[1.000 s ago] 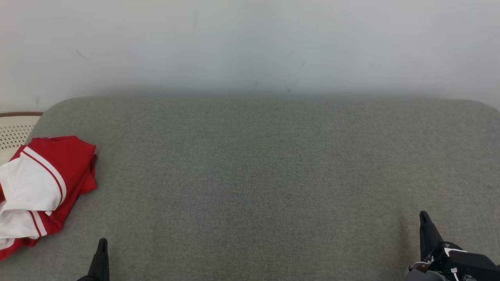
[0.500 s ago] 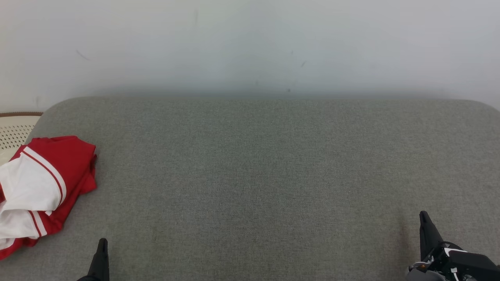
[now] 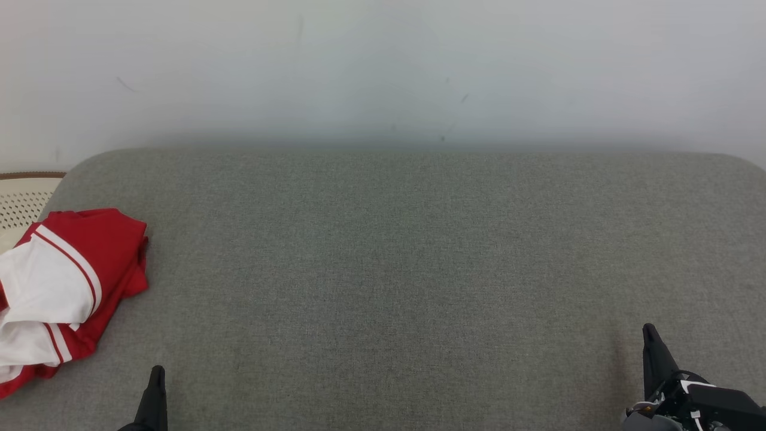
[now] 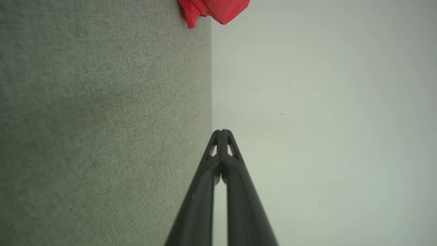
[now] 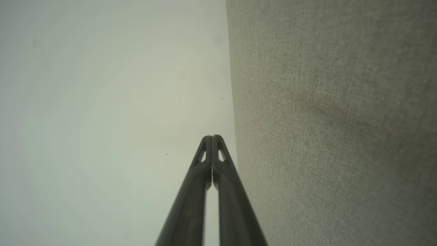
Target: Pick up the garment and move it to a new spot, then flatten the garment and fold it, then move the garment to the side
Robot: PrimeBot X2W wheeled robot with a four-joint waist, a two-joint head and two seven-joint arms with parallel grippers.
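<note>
The garment [image 3: 66,287], red with white panels and thin red stripes, lies bunched at the far left edge of the grey fabric tabletop [image 3: 395,257], and part of it runs out of the head view. Just behind it, off the tabletop's rounded corner, sits a cream perforated basket [image 3: 21,206] with a brown rim. The left pincer [image 3: 157,374] pokes up at the near edge, a little to the right of the garment and not touching it; from its own wrist camera the two dark fingers are pressed together at the tips, clenched on nothing. The right pincer [image 3: 649,332] stands at the near right, well apart from the garment, and is likewise clenched and empty-handed. A pale wall [image 3: 383,72] with a few faint marks rises behind the tabletop.
</note>
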